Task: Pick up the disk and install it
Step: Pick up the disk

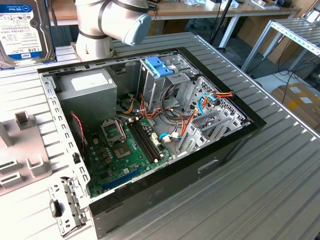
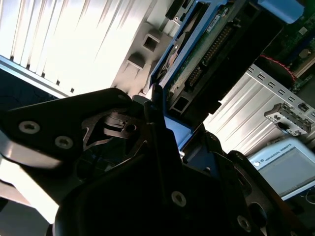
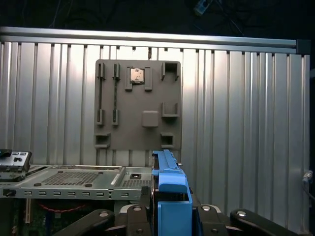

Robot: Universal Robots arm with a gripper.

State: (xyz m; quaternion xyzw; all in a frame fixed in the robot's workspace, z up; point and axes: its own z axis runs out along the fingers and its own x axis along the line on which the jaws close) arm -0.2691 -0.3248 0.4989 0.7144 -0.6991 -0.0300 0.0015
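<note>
Clamping disk (image 3: 166, 172), hand (image 3: 171, 214) closed on its blue-railed sides.

Silver-grey arm (image 1: 112, 20): stout, smooth tube sections, seen in the exterior view. Its joint cap (image 1: 136, 26) is rounded and pale blue-grey, with a dark seam where the tube sections meet. The gripper (image 3: 171, 212) is matt black throughout. Link plates (image 2: 74, 115) are flat, angular, and rounded at the pivots. Screws (image 2: 29, 127): bright silver round heads with recessed sockets, set into the black plates, some paired.
</note>
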